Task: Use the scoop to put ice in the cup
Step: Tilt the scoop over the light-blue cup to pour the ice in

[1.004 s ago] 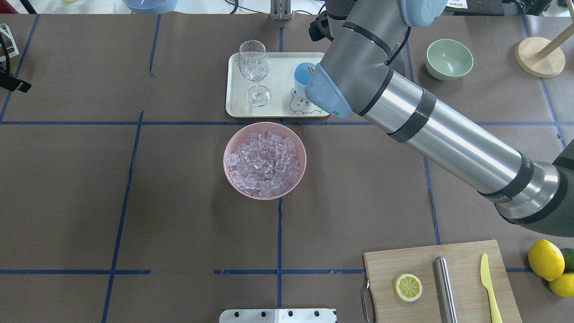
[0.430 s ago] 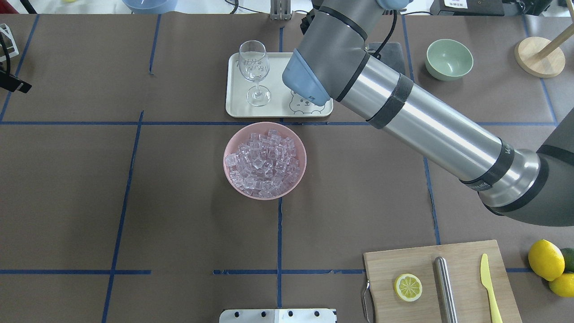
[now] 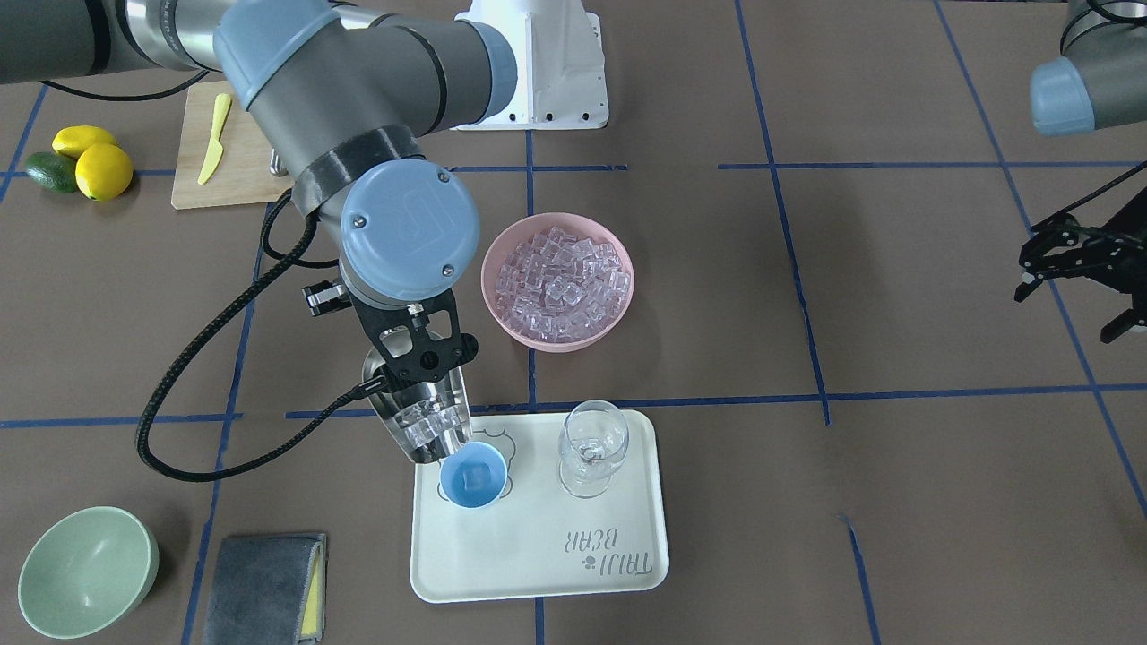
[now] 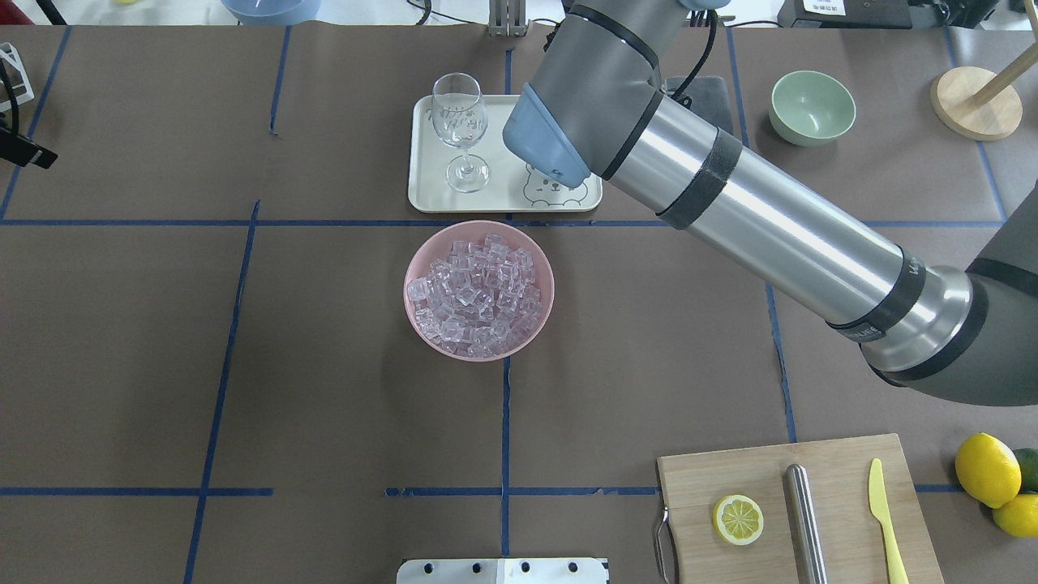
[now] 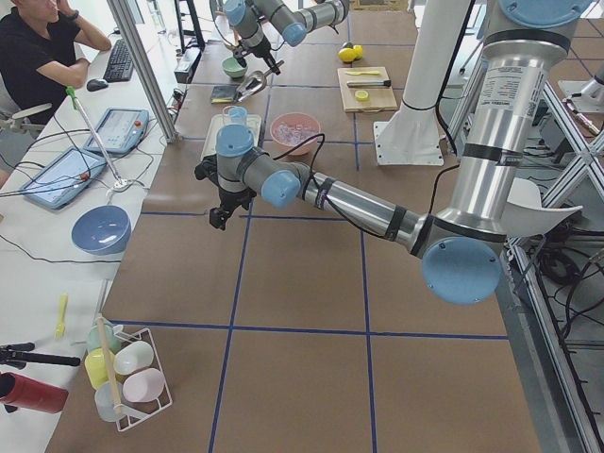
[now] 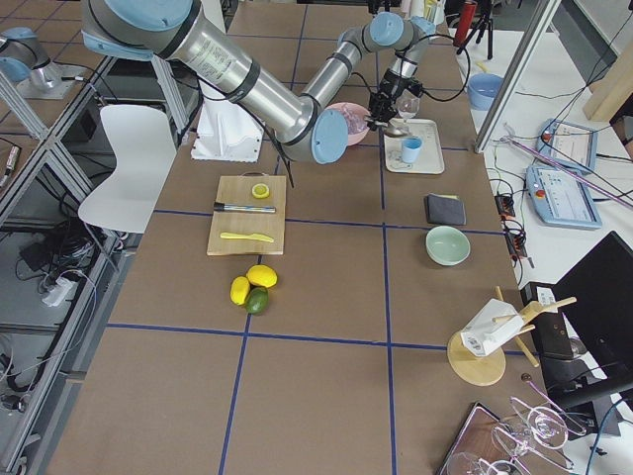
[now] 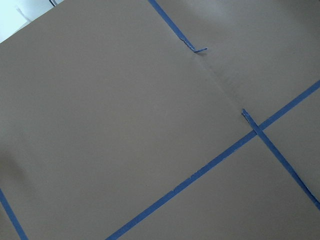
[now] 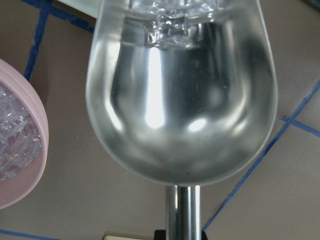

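Observation:
My right gripper (image 3: 418, 356) is shut on the handle of the steel scoop (image 3: 419, 414), which tilts down toward the light-blue cup (image 3: 473, 477) on the cream tray (image 3: 529, 560). Several ice cubes (image 3: 432, 428) lie at the scoop's front lip, just above the cup's rim, but the cup is still empty. The right wrist view shows the scoop (image 8: 180, 100) with ice (image 8: 167, 22) at its far end. The pink bowl (image 4: 478, 289) is full of ice. In the overhead view the arm hides the cup. My left gripper (image 3: 1071, 260) is open and empty, far off.
A clear wine glass (image 3: 591, 445) stands on the tray next to the cup. A pale green bowl (image 3: 85, 569) and a grey cloth (image 3: 264, 587) lie beside the tray. A cutting board (image 4: 799, 507) holds a lemon half, a steel cylinder and a yellow knife, with lemons (image 4: 985, 470) beside it.
My right arm has shifted a little further left over the tray with the scoop. The cup, seen beside the arm earlier in the overhead view, is now hidden under it.

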